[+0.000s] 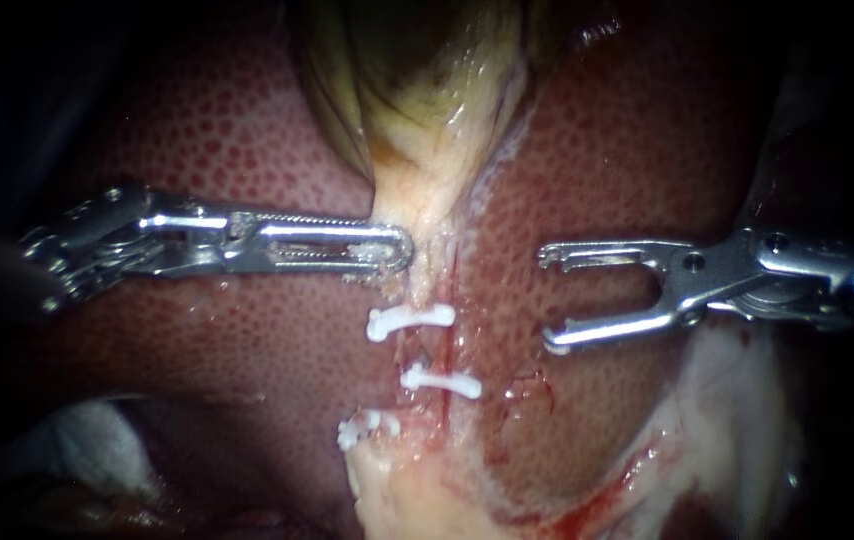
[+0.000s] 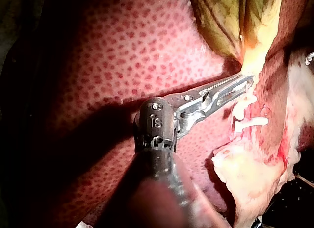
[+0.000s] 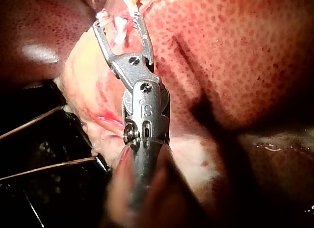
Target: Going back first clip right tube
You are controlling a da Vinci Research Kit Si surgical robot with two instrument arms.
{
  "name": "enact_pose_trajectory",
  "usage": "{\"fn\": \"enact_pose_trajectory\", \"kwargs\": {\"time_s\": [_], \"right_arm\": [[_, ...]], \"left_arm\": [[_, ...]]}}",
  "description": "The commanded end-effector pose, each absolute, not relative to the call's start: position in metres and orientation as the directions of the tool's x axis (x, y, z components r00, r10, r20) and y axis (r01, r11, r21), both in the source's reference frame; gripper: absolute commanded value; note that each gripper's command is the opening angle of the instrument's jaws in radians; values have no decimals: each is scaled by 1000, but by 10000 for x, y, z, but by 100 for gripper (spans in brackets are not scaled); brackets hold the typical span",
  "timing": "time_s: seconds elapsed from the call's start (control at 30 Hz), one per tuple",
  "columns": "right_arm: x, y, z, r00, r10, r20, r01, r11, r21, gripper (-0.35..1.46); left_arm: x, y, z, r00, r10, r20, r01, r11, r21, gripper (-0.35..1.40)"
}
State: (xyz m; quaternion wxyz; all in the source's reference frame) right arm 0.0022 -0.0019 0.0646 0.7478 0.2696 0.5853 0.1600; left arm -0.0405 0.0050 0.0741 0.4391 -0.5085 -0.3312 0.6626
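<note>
My right instrument (image 1: 549,298) hangs with jaws spread and empty beside the upper clip (image 1: 410,320) on the pale stalk (image 1: 429,352); I cannot tell which tube is the right one. My left instrument (image 1: 395,250) pinches the stalk's top. In backing away, the open jaws could snag a clip or scrape the liver (image 1: 627,180)

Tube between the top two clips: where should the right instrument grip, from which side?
Probably the bare stretch of tube between the upper clip and the middle clip, from the view's right: the tube runs vertically, the right instrument faces it with jaws open, and the left instrument holds the gallbladder neck above.
</note>
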Motion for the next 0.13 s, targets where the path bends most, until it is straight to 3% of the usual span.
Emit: {"fn": "enact_pose_trajectory", "kwargs": {"time_s": [0.03, 0.13], "right_arm": [[22, -19, 646, 264, 555, -789, 76, 803, 591, 50], [22, -19, 646, 264, 555, -789, 76, 803, 591, 50]], "left_arm": [[-404, 50, 740, -98, 919, -382, -244, -395, -886, -35], [-403, 51, 739, -98, 919, -382, -244, -394, -886, -35]]}}
